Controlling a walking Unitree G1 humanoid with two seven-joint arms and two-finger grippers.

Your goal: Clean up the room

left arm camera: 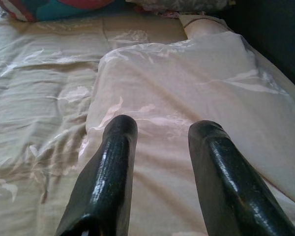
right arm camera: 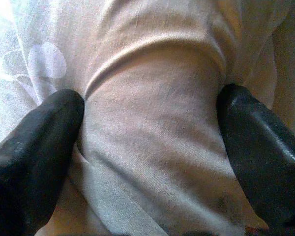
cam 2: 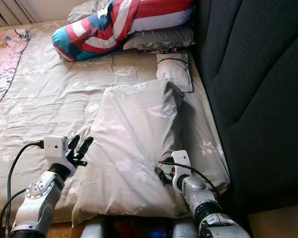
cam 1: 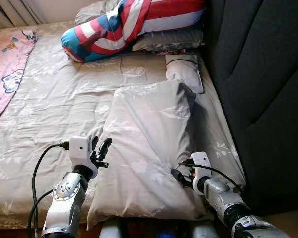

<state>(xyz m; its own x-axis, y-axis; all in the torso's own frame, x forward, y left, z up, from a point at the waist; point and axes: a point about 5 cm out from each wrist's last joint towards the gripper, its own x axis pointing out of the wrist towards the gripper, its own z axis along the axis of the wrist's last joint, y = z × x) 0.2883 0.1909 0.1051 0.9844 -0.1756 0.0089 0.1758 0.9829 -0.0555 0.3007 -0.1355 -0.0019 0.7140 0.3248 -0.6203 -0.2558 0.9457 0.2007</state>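
Pink blanket lies at the bed's far left edge. Left gripper hovers at the left edge of the grey pillow, fingers spread, holding nothing. The pillow lies lengthwise on the bed near its front edge. Right gripper presses into the pillow's right side, fingers spread with a fabric fold bulging between them. Dark headboard stands at right; a striped cushion lies beyond.
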